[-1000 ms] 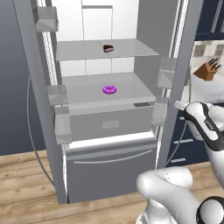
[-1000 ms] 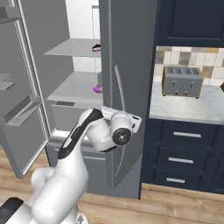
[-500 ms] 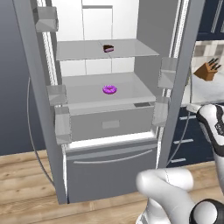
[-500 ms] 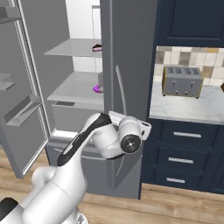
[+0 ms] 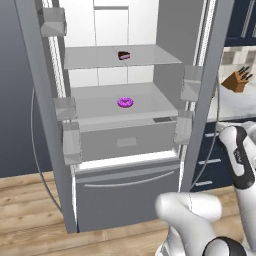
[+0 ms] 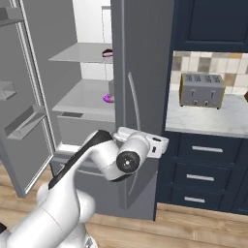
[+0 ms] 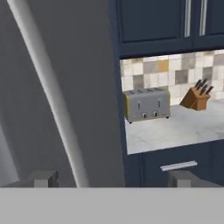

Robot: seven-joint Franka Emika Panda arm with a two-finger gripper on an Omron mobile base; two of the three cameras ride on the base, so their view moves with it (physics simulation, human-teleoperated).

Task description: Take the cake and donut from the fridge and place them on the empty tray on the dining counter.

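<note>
The grey fridge (image 5: pixel 125 200) stands with both doors open. The dark cake (image 5: pixel 123 55) sits on the upper shelf, and the purple-iced donut (image 5: pixel 125 102) lies on the shelf below; both peek past the right door as cake (image 6: pixel 107 54) and donut (image 6: pixel 107 98). My gripper (image 7: pixel 113 178) is open in front of the right door's outer face. Its fingertips (image 7: pixel 43 178) stand wide apart. The door's long handle (image 7: pixel 48 87) runs down between them, nearer the left one, and nothing is held. The tray and the dining counter are out of view.
A grey toaster (image 6: pixel 201 89) and a knife block (image 5: pixel 239 80) stand on the marble counter right of the fridge, over navy drawers (image 6: pixel 199 178). The open right door (image 6: pixel 145 72) is between my hand (image 6: pixel 154 144) and the shelves. Below is a wooden floor.
The jaws have spread wider. My wrist has swung to the right and a little lower along the outside of the right door. Cake and donut have not moved.
</note>
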